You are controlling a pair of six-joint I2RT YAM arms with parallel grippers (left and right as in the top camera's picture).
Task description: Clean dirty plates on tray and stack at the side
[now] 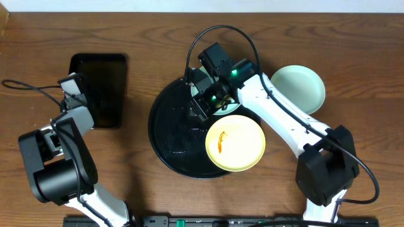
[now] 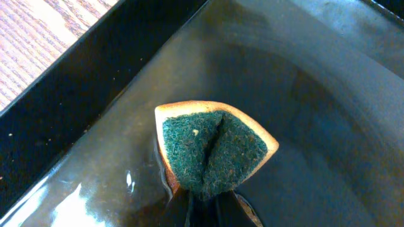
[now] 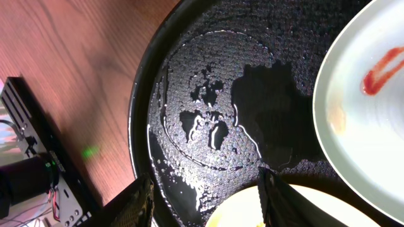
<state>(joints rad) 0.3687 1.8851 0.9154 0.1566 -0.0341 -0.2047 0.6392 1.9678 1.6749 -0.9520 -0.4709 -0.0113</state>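
Fingers (image 2: 245, 213) around sponge (image 2: 214, 151), left-wrist view only

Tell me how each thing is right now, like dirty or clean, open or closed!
round tray: wet, with puddles
yellow plate: dirty, orange smear, lying on the round tray
mint plate on the tray: dirty, red smear
mint plate on the table: looks clean, off the round tray
sponge: folded and pinched
left gripper: shut on the sponge
right gripper: open, over the round tray
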